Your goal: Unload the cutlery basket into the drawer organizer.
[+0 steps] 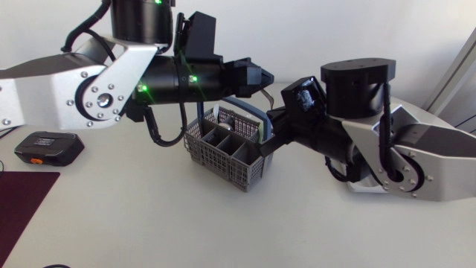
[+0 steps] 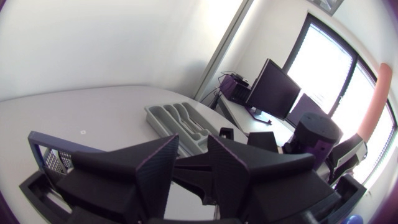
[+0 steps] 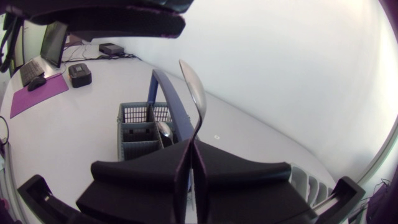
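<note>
The grey cutlery basket [image 1: 225, 151] with a blue handle [image 1: 245, 112] stands mid-table. My right gripper [image 3: 190, 163] is shut on a metal spoon [image 3: 194, 87], whose bowl points up just above the basket [image 3: 142, 132]. Another spoon [image 3: 165, 129] lies in a basket compartment. In the head view the right gripper [image 1: 265, 135] is at the basket's right rim. My left gripper [image 1: 262, 77] hangs above the basket's far side, its fingers [image 2: 158, 167] a little apart with nothing held. The grey drawer organizer [image 2: 180, 121] lies ahead of it on the table, and its edge [image 3: 308, 177] shows beside the right gripper.
A black box with orange trim [image 1: 48, 147] sits at the left of the table. A dark purple mat [image 1: 22, 197] lies at the front left corner. The right arm's base [image 1: 394, 160] stands at the right.
</note>
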